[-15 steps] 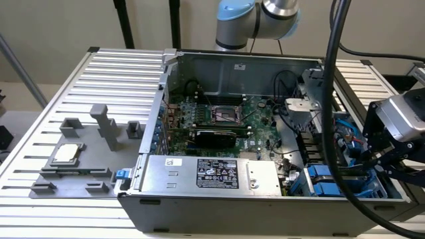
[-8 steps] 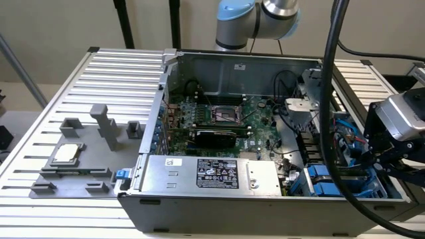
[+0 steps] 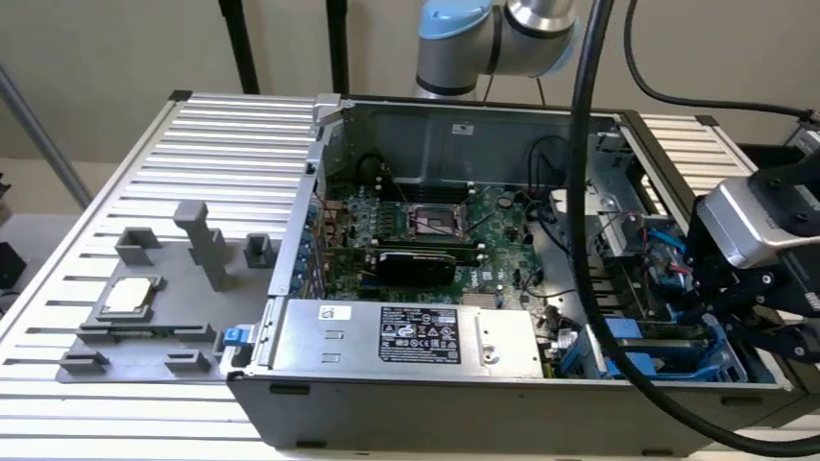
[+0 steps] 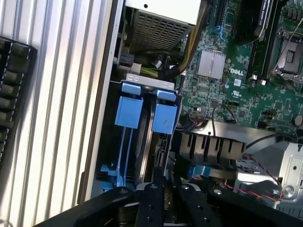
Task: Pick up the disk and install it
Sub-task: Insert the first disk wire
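Your slatted worktop (image 3: 192,134) carries an open computer case (image 3: 448,125). The pincer (image 4: 164,189) is right at the upright disk (image 4: 164,120). You cannot tell its grip.

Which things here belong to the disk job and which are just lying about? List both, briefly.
Job in hand:
- open computer case
- disk in its blue carrier, standing on edge inside the case
- gripper, close to the disk

Lying about:
- CPU chip, resting on the grey fixture
- the grey fixture itself, on the slatted table
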